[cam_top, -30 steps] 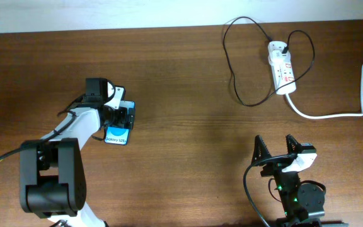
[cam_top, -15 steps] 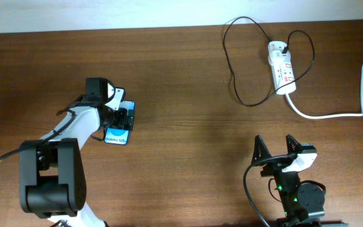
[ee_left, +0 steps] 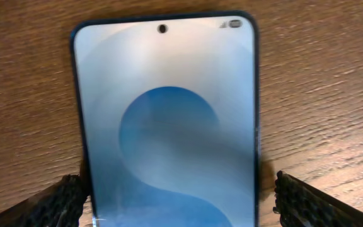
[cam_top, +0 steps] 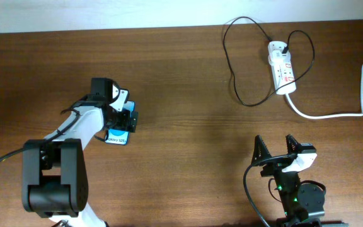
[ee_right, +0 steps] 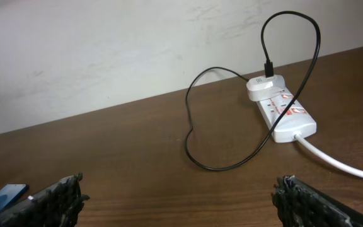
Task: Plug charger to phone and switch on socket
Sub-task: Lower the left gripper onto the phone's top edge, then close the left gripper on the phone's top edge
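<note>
The phone lies flat on the wooden table at the left, its blue screen up; it fills the left wrist view. My left gripper is open and straddles the phone's sides, with a small gap at the right finger. The white socket lies at the far right, also in the right wrist view. The black charger cable loops beside it from a white adapter; I cannot pick out its plug tip. My right gripper is open and empty near the front edge.
The socket's thick white cord runs right and up to the table's right edge, also in the right wrist view. A pale wall stands behind the table's far edge. Bare wood lies between phone and socket.
My left gripper has slid slightly toward the near side along the phone, covering more of it. The right arm, cable and socket have not moved.
</note>
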Tool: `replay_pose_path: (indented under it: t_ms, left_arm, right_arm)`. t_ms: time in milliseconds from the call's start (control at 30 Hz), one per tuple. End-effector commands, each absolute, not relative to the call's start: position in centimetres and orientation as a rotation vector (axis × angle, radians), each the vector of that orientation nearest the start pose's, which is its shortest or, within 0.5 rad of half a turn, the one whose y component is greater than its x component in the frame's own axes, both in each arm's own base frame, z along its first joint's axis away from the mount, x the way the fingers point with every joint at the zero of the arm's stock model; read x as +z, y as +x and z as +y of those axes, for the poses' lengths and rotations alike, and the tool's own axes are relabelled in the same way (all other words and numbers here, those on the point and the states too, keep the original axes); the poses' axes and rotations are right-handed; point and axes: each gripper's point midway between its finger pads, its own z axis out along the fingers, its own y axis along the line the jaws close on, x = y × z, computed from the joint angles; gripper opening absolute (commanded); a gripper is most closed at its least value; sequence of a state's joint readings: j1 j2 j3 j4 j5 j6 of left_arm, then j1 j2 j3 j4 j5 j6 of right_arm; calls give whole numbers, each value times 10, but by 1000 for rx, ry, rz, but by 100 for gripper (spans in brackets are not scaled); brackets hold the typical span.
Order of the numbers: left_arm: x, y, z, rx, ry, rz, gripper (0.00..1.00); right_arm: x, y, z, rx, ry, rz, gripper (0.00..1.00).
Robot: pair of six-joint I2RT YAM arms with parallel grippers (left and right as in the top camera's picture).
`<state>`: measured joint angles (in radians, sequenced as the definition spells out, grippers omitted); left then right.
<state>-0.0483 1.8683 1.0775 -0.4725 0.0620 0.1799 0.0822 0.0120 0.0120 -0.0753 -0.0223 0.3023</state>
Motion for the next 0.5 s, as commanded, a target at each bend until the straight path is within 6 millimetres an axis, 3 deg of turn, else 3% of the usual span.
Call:
replay_pose_path:
  t_ms: [0,267,467]
  left_arm:
    - [-14,371,-34,-81,358,2869,99]
    - [-28,355,-30,-56,357,2902,99]
    - [-30,357,-30,-54,356,2884,99]
  right_arm:
    - [155,245,23,299,162,1651,98]
    - [155,245,23,299,162,1651,98]
    - [155,245,23,299,162,1651,99]
